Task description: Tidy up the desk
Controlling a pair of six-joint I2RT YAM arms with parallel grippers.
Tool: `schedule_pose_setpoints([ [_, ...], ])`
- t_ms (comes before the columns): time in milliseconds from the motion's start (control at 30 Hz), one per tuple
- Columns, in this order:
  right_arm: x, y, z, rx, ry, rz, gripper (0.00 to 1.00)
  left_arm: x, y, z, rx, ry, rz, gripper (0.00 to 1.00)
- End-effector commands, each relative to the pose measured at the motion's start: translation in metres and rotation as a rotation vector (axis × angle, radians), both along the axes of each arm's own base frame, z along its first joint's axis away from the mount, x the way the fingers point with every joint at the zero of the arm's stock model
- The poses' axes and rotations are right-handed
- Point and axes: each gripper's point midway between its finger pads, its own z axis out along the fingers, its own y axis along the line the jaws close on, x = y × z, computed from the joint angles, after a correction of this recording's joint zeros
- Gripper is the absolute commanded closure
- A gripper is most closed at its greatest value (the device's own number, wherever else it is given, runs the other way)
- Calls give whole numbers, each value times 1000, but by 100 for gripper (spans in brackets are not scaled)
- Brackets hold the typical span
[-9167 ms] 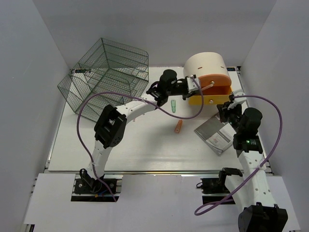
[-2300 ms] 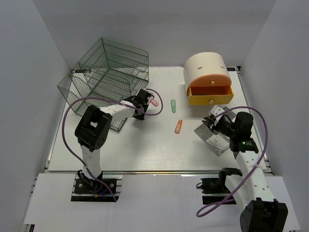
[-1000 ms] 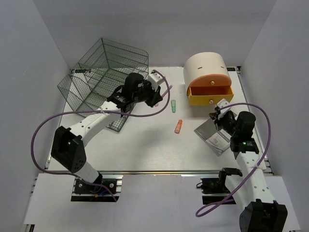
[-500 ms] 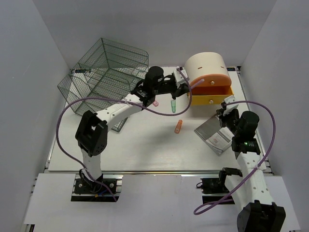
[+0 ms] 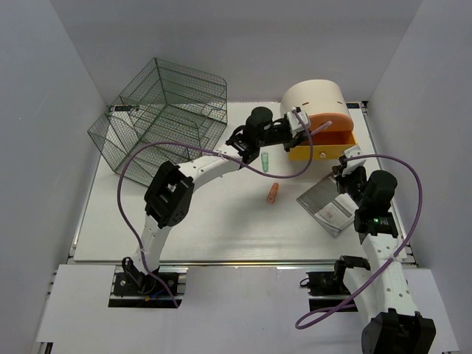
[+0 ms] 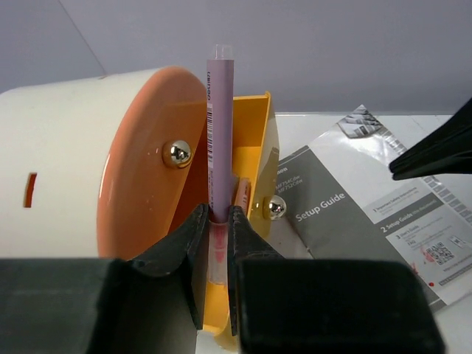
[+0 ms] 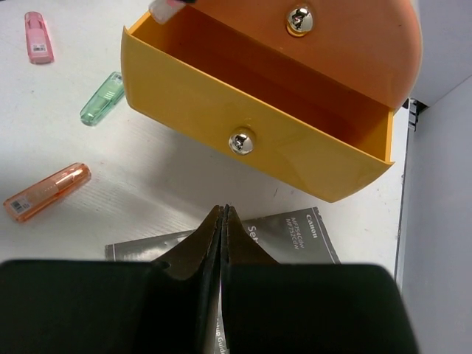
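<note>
spanning the view under both arms, the desk [image 5: 221,221] bears the open yellow drawer [image 5: 321,145] at its 1 o'clock corner. left gripper [image 6: 217,221] clamps a pink marker [image 6: 220,133], long axis toward 2 o'clock, tip over the drawer. right gripper [image 7: 223,214] is closed, empty.

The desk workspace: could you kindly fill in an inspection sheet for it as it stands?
Surface: flat white desk, no spills seen.
Job's things: cream-and-orange rounded drawer box, yellow lower drawer open; green marker, orange marker, pink marker lying loose.
Clutter: grey Setup Guide booklet; dark wire-mesh cage far left.
Grippers: left gripper shut on mauve marker by the open drawer; right gripper shut, empty, above booklet.
Cables: purple cables loop above desk.
Surroundings: plain white walls; nothing else seen.
</note>
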Motion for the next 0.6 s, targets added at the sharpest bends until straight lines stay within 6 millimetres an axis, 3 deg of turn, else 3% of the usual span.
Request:
schedule_pose_setpoints([
  [0,6,-4,32,-16,-102,-14,100,9,-1,30,-48,-54,55,91],
  [33,5,-4,31,-15,-101,-11,100,12,0,26,-42,-49,69,76],
  [133,5,-3,31,-17,-100,-4,100,11,-2,25,-36,-51,84,58],
  [233,5,-1,30,-16,-96,6,100,14,0,27,-32,-55,104,54],
  [433,4,2,23,-23,-80,33,100,13,5,47,-53,-47,121,54],
  [467,3,5,20,-29,-76,48,100,10,8,52,-61,-35,126,60],
  [500,2,10,14,-52,-70,96,100,1,16,73,-99,-4,132,64],
  [533,1,14,5,-69,-56,129,96,4,30,57,-75,52,153,69],
  [567,1,18,-8,-85,-26,169,89,-8,37,56,-84,124,146,75],
])
